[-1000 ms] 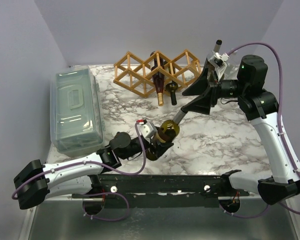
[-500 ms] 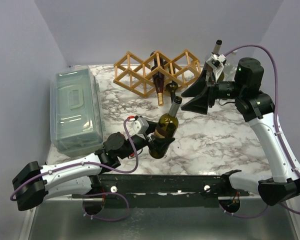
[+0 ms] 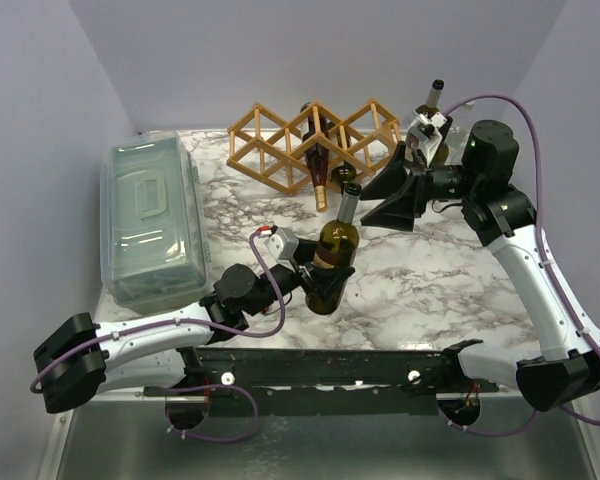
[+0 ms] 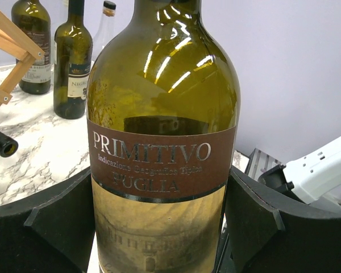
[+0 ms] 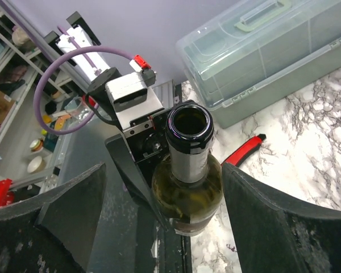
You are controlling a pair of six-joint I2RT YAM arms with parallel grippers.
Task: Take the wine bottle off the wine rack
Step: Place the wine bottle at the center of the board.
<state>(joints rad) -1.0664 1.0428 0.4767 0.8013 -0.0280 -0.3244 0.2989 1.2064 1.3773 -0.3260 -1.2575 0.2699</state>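
Wine bottle point(image 3: 335, 250) is sitting nearly upright, the left gripper point(image 3: 325, 278) clamping its body, well clear of the wine rack point(image 3: 280, 140), which is holding another bottle point(image 3: 317, 165). Right gripper point(image 3: 372, 205) is hanging beside its neck, jaws spread wide.

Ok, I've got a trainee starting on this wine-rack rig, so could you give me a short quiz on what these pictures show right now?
1. True or false: the wine rack is empty.
2. Which gripper grips the labelled wine bottle, held nearly upright? A) the left gripper B) the right gripper C) both
3. Fill in: the right gripper's jaws stand ____.

Key
1. False: a dark bottle lies in the rack.
2. A
3. open
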